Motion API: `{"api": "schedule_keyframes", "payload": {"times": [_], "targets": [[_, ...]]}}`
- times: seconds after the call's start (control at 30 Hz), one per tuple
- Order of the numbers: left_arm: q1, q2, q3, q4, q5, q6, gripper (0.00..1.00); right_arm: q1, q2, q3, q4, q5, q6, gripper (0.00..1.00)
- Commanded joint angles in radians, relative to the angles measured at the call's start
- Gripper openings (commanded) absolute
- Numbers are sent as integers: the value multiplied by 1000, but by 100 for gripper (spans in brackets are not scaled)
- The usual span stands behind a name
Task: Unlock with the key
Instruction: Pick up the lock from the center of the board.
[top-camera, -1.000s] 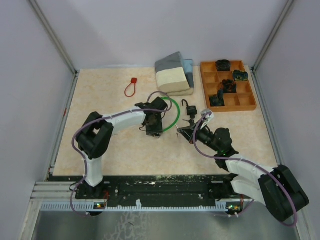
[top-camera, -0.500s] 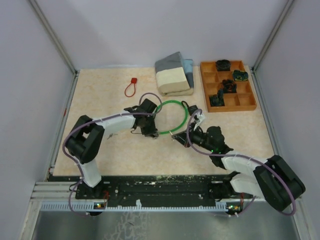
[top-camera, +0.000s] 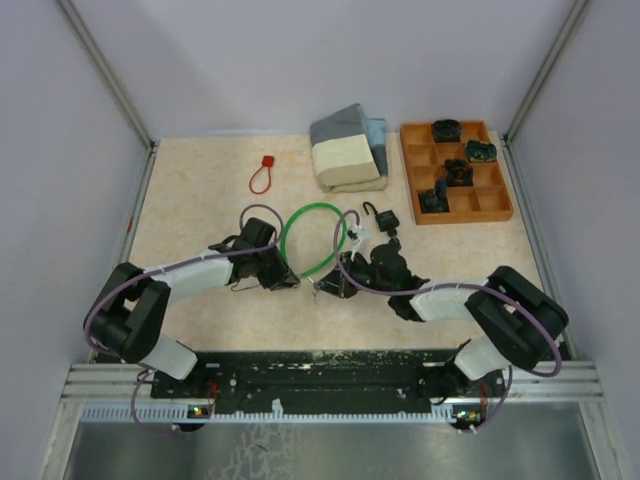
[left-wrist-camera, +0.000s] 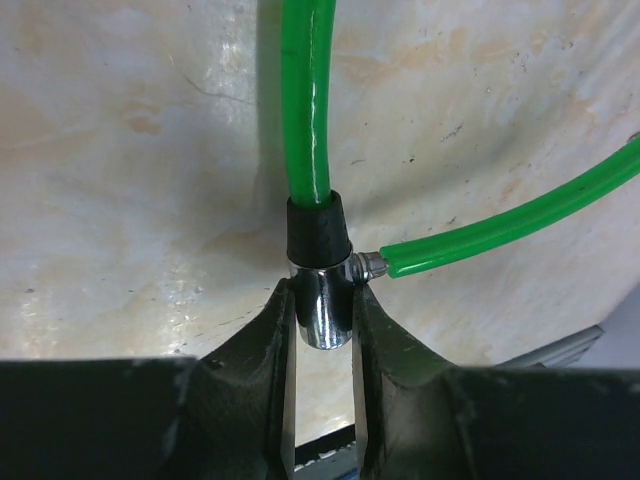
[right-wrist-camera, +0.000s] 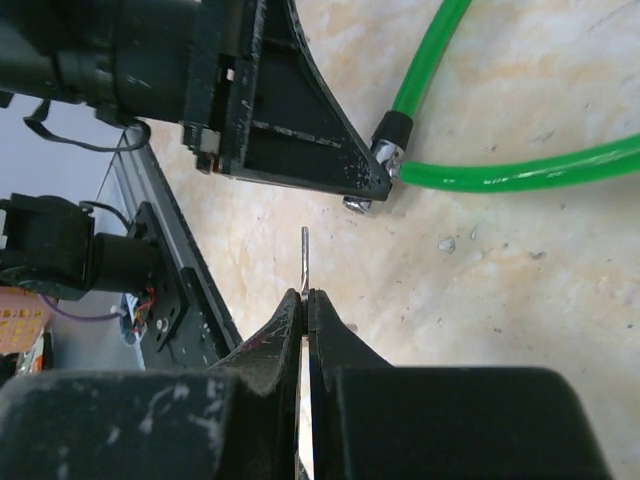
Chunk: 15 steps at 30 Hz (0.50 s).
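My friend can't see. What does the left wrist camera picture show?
Two black jaws squeeze a shiny metal lock. A green cable runs from its top and side across a pale, speckled table.

On the counter (top-camera: 200, 210), the cable lock (top-camera: 283, 238) lies mid-way, the left end effector (top-camera: 290, 283) at its near end. The right end effector (top-camera: 318, 290), with the key (right-wrist-camera: 304, 260), is just right. Behind are a padlock (top-camera: 380, 215), tray (top-camera: 493, 212), folded cloths and small loop (top-camera: 262, 176).

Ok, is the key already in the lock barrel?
No, in the right wrist view the key pinched in the right gripper stops short of the lock barrel, with table showing between them.
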Motion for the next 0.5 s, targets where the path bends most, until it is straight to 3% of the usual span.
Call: {"api": "schedule_keyframes", "payload": {"times": [0.0,0.47], "targets": [[0,-27,-42,165,100,-108,0,21,64,56,43,12,83,0],[0,29,-93,346,209,-209,0,19,167,100,-35,7,113,0]]}}
